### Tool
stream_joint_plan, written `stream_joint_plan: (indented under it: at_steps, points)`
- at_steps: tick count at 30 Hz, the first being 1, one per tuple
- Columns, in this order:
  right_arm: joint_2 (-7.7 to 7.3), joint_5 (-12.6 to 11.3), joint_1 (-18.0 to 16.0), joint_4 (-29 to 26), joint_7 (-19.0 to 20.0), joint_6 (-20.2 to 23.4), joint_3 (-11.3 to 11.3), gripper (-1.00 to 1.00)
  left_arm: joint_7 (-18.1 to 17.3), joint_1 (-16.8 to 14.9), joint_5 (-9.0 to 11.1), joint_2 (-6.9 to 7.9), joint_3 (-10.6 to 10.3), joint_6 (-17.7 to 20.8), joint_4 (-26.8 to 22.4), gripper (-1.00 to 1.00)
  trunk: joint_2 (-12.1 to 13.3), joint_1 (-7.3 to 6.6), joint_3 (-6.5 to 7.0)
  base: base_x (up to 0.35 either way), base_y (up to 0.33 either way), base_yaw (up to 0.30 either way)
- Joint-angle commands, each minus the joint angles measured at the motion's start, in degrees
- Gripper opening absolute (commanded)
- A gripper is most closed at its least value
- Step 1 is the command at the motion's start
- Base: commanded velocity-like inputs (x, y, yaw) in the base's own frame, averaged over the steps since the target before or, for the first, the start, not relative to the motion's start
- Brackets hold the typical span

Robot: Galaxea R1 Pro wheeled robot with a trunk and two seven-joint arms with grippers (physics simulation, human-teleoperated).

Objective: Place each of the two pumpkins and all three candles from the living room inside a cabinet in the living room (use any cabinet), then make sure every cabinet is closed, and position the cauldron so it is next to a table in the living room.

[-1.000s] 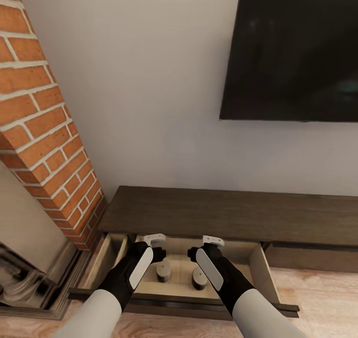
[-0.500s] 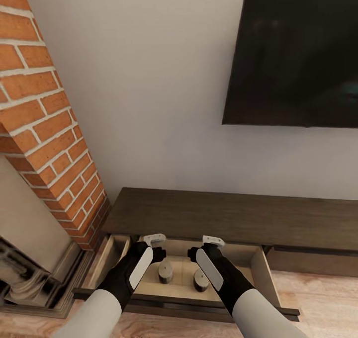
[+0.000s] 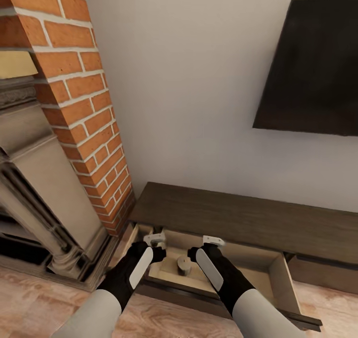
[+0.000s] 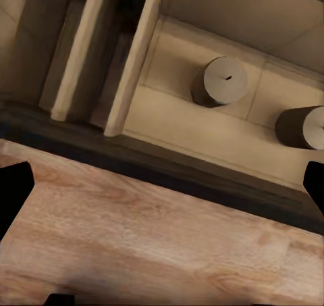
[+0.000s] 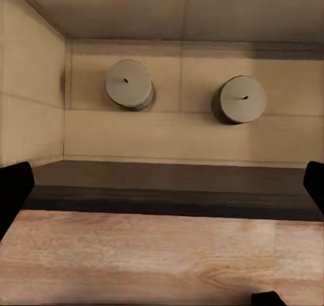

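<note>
White-tipped left gripper (image 3: 155,238) and right gripper (image 3: 213,240), both spread and empty, hang over the open drawer (image 3: 258,263) of the cabinet (image 3: 238,216). Two candles (image 5: 128,84) (image 5: 240,99) stand on its beige floor. Since a second ago the view has swung left toward the fireplace (image 3: 44,194); arms unchanged, suggesting departure with the drawer unclosed.

— Where does the cabinet (image 3: 238,218) stand?
— Against the wall, under the TV (image 3: 313,74), with the brick fireplace (image 3: 74,109) at its left end.
— And the open drawer (image 3: 278,283)?
— It juts forward from the cabinet's left part, over the plank floor (image 3: 30,298).
— What lies in it?
— Two candles (image 5: 128,84) (image 5: 241,98) stand upright on its bottom, side by side and apart, toward its left half.
</note>
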Motion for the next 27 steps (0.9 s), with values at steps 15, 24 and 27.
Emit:
stream_joint_plan:
  at_steps: [15, 24, 27]
  points:
    - [0.00, 0.1, 0.0, 0.0, 0.0, 0.0, 0.0, 1.00, 0.0, 0.0, 0.0, 0.00, 0.0, 0.0, 0.0, 1.00, 6.0, -3.30, 2.67, -0.012, 0.009, 0.073]
    - [0.00, 0.0, 0.0, 0.0, 0.0, 0.0, 0.0, 1.00, 0.0, 0.0, 0.0, 0.00, 0.0, 0.0, 0.0, 1.00, 9.6, -5.28, 4.29, -0.059, 0.042, 0.204]
    - [0.00, 0.0, 0.0, 0.0, 0.0, 0.0, 0.0, 1.00, 0.1, 0.0, 0.0, 0.00, 0.0, 0.0, 0.0, 1.00, 10.8, -5.94, 4.83, -0.173, 0.125, 0.285]
